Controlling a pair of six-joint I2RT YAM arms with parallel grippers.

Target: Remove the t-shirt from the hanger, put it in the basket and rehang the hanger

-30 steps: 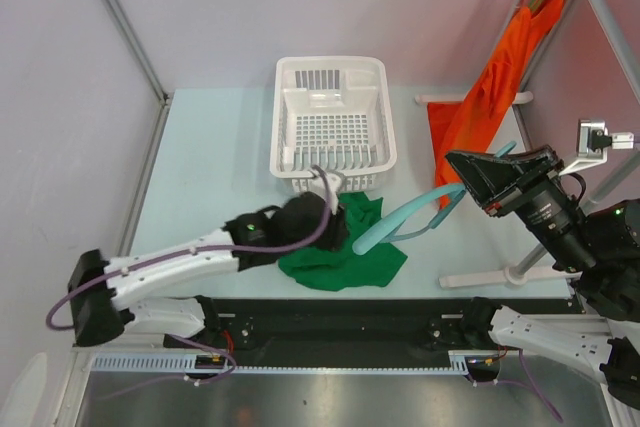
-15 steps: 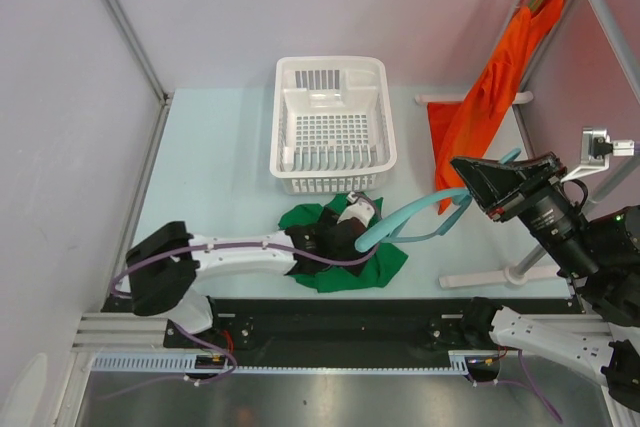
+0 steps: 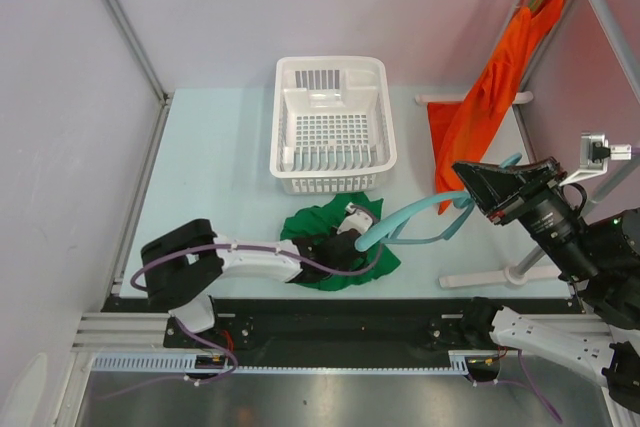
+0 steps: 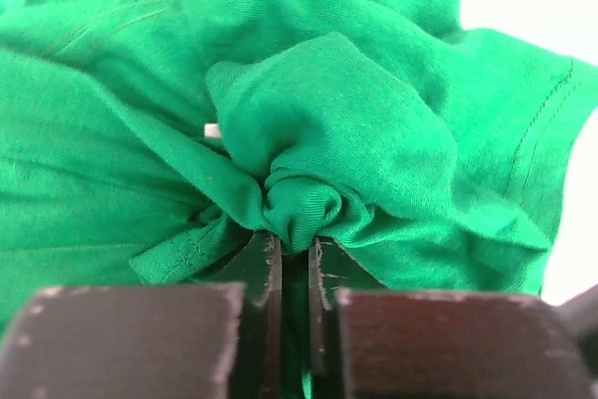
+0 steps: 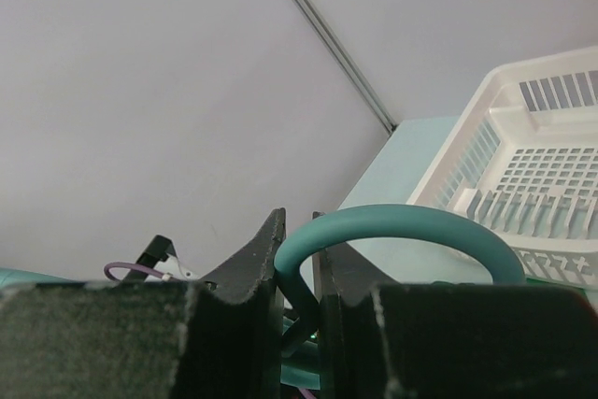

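- The t-shirt (image 3: 306,219) is seen bunched on the table (image 3: 210,167) near the basket (image 3: 333,117), with the hanger (image 3: 412,211) held well above it.
- A fold is clamped by the left gripper (image 4: 294,248), and the hanger by the right gripper (image 5: 297,254). The pulling-off is judged done, and drawing them apart is no longer called for.
- The pinched fold is shown only by the left wrist view.

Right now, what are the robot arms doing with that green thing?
The left gripper is shut on a bunched fold of the green t-shirt, which lies crumpled on the table in front of the white basket. The right gripper is shut on the teal hanger and holds it up off the table. The hanger's end is well above the t-shirt, so it is fully out.
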